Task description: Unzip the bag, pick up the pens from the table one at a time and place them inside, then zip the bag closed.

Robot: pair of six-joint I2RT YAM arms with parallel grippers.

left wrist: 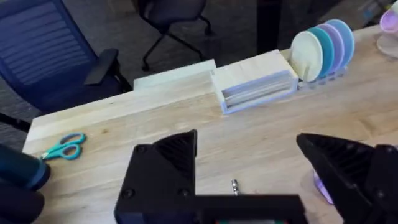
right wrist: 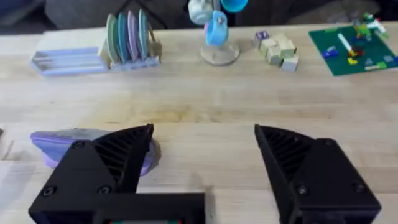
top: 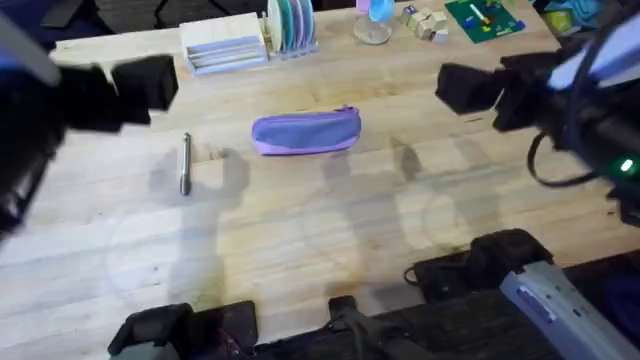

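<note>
While both of my grippers hang above the table point(top: 330, 230), their jaws stand spread wide with nothing between them: the left gripper point(left wrist: 249, 171) shows its two black fingers far apart, and the right gripper point(right wrist: 202, 165) the same. Just past my left fingers lies the tip of one pen point(left wrist: 234, 185), and in the overhead view this pen point(top: 185, 163) rests alone on the wood, to the left of the bag point(top: 306, 132) and apart from it. The bag lies flat near the middle of the table, and whether its zipper is closed I cannot tell. From my right wrist its purple end point(right wrist: 59, 143) shows partly hidden behind one finger. Farther off at the table's back edge stand a rack of coloured plates point(top: 291, 24), a pale flat box point(top: 224, 47), small wooden blocks point(top: 427, 24) and a green board point(top: 484, 18). My left wrist also sees teal scissors point(left wrist: 64, 147) on the table and an office chair point(left wrist: 43, 53) beyond it.
</note>
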